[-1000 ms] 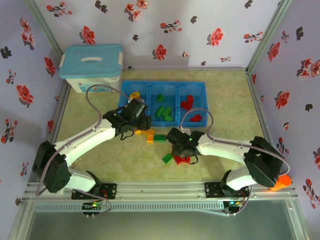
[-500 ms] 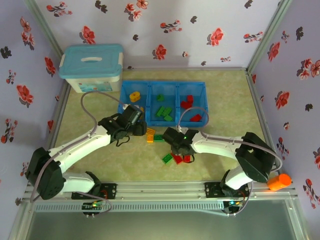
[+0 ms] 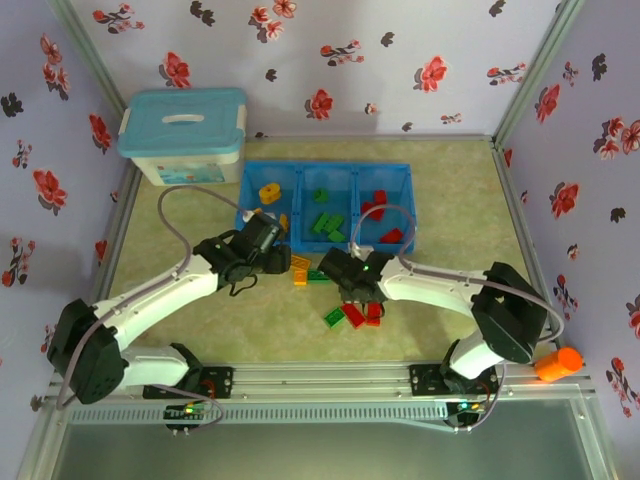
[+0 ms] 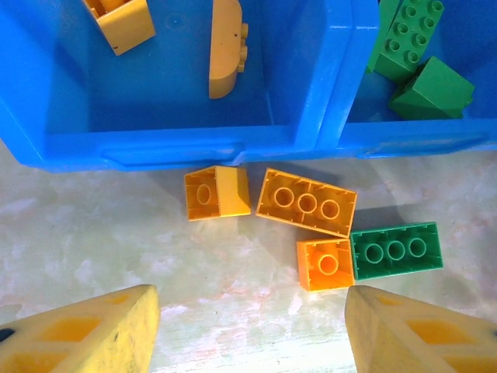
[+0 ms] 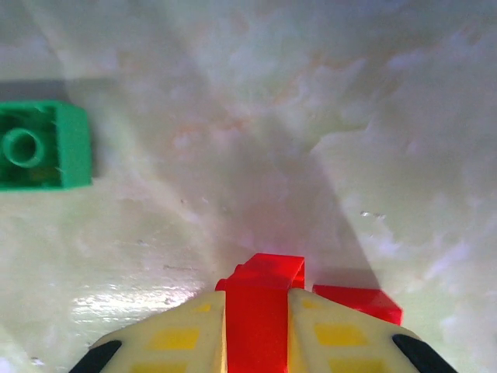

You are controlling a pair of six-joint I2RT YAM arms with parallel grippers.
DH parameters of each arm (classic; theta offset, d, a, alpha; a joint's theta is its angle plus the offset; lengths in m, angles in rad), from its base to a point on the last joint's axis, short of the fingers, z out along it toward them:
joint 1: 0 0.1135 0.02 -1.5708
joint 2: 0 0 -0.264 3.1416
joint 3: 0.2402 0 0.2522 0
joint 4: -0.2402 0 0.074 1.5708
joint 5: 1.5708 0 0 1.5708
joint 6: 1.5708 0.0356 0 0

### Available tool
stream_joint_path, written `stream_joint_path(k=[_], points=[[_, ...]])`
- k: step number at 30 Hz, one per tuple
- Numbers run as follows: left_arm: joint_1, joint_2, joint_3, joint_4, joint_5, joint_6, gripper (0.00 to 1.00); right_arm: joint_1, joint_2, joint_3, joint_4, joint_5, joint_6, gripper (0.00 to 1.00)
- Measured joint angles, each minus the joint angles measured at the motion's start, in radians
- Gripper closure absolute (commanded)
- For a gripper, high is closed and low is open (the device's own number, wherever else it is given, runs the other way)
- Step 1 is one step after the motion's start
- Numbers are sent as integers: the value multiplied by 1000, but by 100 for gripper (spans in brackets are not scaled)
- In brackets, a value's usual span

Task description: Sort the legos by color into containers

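The blue tray [image 3: 326,166] has yellow legos in its left container [image 4: 167,89], green ones [image 3: 327,222] in the middle and red ones [image 3: 377,205] on the right. My right gripper [image 5: 256,299] is shut on a red lego [image 5: 261,280] low over the table, and in the top view this gripper [image 3: 357,298] is beside another red lego [image 5: 359,303] and a green one [image 3: 334,317]. My left gripper [image 4: 252,326] hangs open over bare table in front of the tray. Ahead of it lie a yellow slope brick [image 4: 217,193], a long yellow brick [image 4: 307,202], an orange brick [image 4: 324,264] and a green brick [image 4: 396,250].
A white storage box with a pale-blue lid [image 3: 183,135] stands at the back left, just beside the tray. An orange object [image 3: 558,362] sits by the right arm's base. Flowered walls close in the table on three sides.
My right gripper has closed on the red lego and shifted slightly toward the tray. My left gripper has drawn back from over the tray's left container to the bricks in front of it.
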Motion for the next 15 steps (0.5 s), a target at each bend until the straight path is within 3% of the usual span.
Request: stream_joint_path(k=[6, 15], points=[[-37, -31, -29, -1, -7, -8, 36, -55, -47, 85, -43, 32, -66, 78], [-199, -72, -108, 35, -34, -22, 35, -307, -101, 137, -42, -18, -197, 78]])
